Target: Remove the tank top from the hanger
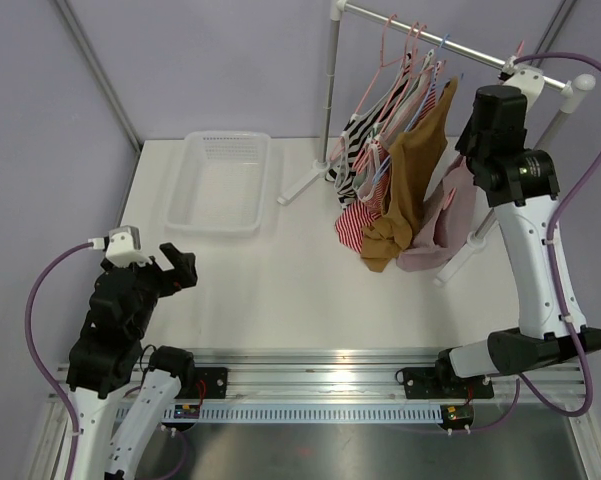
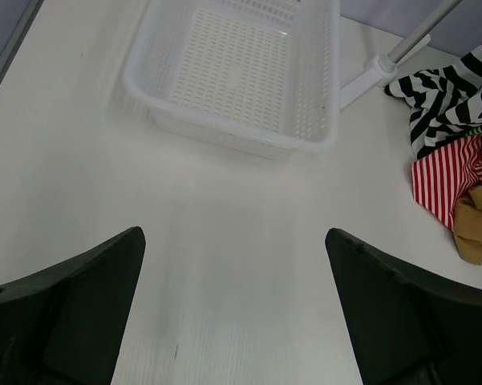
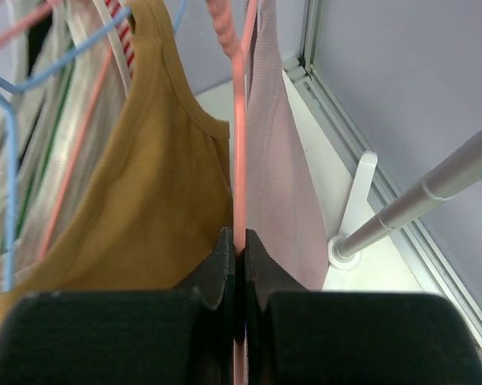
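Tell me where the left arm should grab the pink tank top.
Probably the pink tank top at its bottom hem, coming in low from the near side. The fabric bunches loosely there, the mustard top crowds its left, and the right gripper has its jaws shut on the hanger above.

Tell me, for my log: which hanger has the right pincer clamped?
The salmon-pink hanger against the pale pink top, right of the mustard top; the right pincer grips its wire. The blue hanger hangs free.

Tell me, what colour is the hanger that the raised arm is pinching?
Salmon pink. The hanger, clamped in the right gripper, shows best in the right wrist view.
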